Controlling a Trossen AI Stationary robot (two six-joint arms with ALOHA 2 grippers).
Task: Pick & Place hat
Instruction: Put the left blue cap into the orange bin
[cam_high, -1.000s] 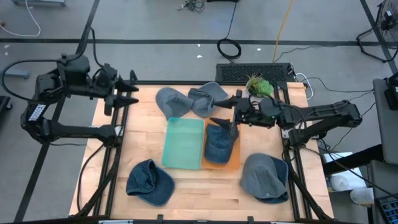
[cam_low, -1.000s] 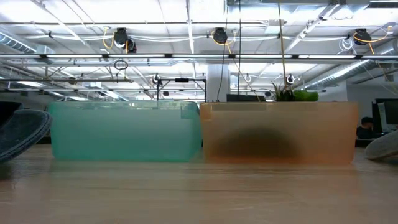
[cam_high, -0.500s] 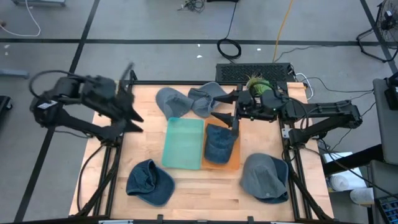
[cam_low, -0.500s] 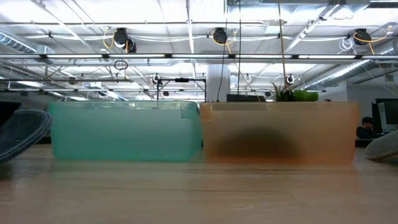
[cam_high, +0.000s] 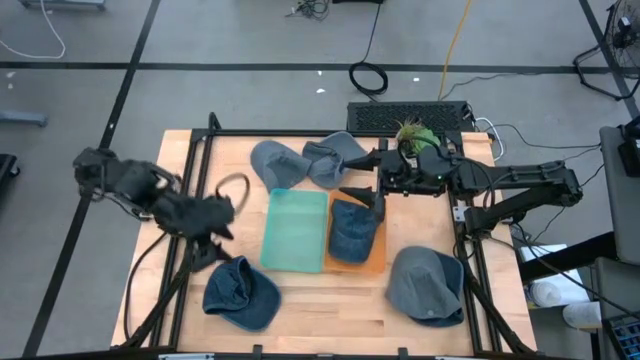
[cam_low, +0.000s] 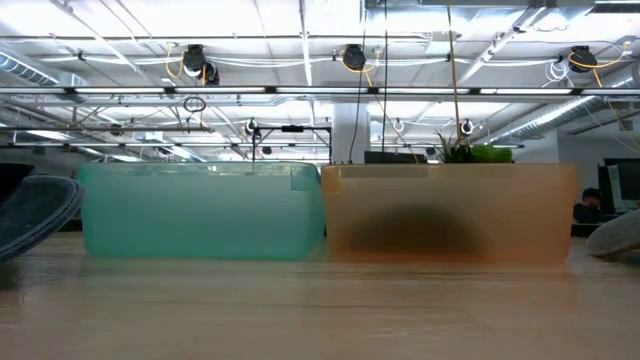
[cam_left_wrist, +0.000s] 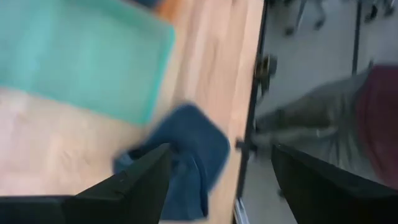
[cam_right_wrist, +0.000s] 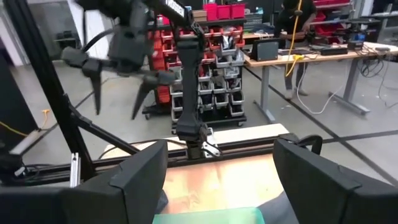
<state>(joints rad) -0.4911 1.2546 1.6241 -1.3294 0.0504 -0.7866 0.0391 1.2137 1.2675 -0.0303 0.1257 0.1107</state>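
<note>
My left gripper (cam_high: 215, 238) is open above the table's left middle, just short of a dark blue hat (cam_high: 240, 293) that lies on the table at the near left. In the left wrist view this hat (cam_left_wrist: 186, 155) shows between my two fingers, and they do not touch it. My right gripper (cam_high: 350, 177) is open and empty over the far end of the orange bin (cam_high: 375, 262). A blue hat (cam_high: 350, 232) lies in that bin. The teal bin (cam_high: 295, 228) stands beside the orange bin.
Two grey-blue hats (cam_high: 278, 160) (cam_high: 335, 155) lie at the far edge. A grey hat (cam_high: 425, 285) lies at the near right. A green plant (cam_high: 415, 135) stands at the far right. In the low view the teal bin (cam_low: 200, 210) and the orange bin (cam_low: 450, 215) stand side by side.
My left arm has swung quickly from the table's far left corner toward the near edge and the bins. It has come down over the table toward the dark blue hat, with the gripper still open. My right gripper has stayed still.
</note>
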